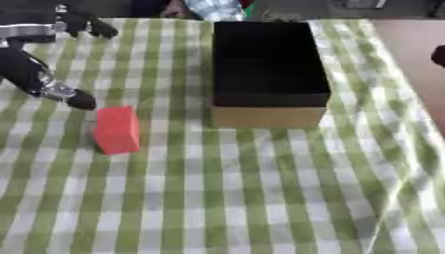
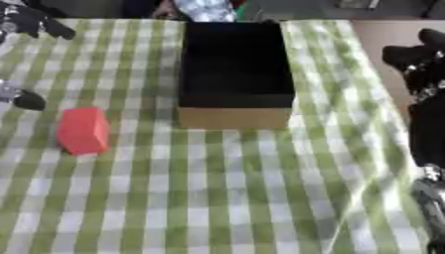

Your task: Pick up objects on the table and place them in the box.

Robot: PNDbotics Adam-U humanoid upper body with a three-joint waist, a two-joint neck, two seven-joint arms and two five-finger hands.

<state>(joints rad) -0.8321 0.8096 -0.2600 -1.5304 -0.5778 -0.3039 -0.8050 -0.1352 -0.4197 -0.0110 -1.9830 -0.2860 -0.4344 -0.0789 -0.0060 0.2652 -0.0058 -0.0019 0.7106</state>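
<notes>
Red rectangular block [image 1: 116,130] lies on the green-and-white checked tablecloth [image 1: 226,198], left of the open cardboard box with black inside [image 1: 267,69]. Left hand [image 1: 43,74] hovers just above-left of it, fingers spread, holding nothing. Right hand [image 2: 419,62] shows at the right edge; its fingers cannot be made out.

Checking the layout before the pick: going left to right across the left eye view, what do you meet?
Left hand → red block → box → right hand, barely showing at the right edge.
</notes>
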